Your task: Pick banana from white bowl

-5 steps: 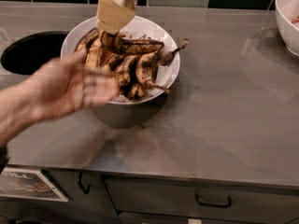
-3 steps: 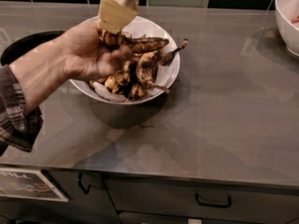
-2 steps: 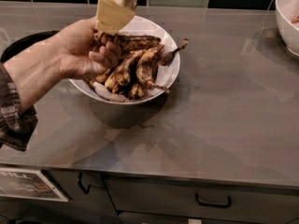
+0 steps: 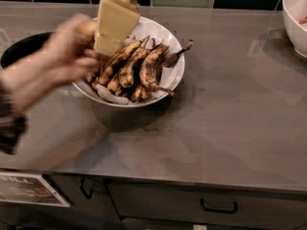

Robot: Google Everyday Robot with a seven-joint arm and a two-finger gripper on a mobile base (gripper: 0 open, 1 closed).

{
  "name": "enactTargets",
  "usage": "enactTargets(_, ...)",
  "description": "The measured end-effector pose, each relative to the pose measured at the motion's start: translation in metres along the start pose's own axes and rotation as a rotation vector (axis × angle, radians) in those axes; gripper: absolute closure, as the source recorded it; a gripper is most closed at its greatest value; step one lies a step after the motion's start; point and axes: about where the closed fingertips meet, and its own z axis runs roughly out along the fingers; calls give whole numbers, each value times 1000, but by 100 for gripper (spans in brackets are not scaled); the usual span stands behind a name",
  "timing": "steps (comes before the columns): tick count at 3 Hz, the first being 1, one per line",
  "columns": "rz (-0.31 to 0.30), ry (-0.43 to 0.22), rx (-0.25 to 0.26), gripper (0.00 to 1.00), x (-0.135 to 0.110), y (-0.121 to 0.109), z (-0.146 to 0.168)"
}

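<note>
The white bowl (image 4: 170, 78) sits on the grey counter at centre left and holds several brown-blotched bananas (image 4: 129, 68). The darkest, almost black banana (image 4: 169, 60) lies at the bowl's right rim, its stem pointing up and to the right. My gripper (image 4: 109, 41), cream-coloured, hangs down from the top edge over the left part of the bowl, just above the bananas and holding nothing I can see. A person's blurred hand (image 4: 62, 61) is at the bowl's left rim, right beside the gripper.
A black round recess (image 4: 19, 49) is in the counter left of the bowl. A deeper white bowl (image 4: 293, 18) stands at the far right back. Dark wall tiles run along the back. The counter's front edge has drawers with handles (image 4: 218, 207) below it.
The person's hand, which was in the bowl among the bananas, has drawn back to the left rim. The bananas lie rearranged. My gripper has stayed over the bowl's left side.
</note>
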Motion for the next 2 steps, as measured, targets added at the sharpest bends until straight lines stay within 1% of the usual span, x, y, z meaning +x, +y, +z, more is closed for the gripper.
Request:
enactTargets(1, 0, 0, 0, 0, 0, 0, 0)
enactTargets(2, 0, 0, 0, 0, 0, 0, 0)
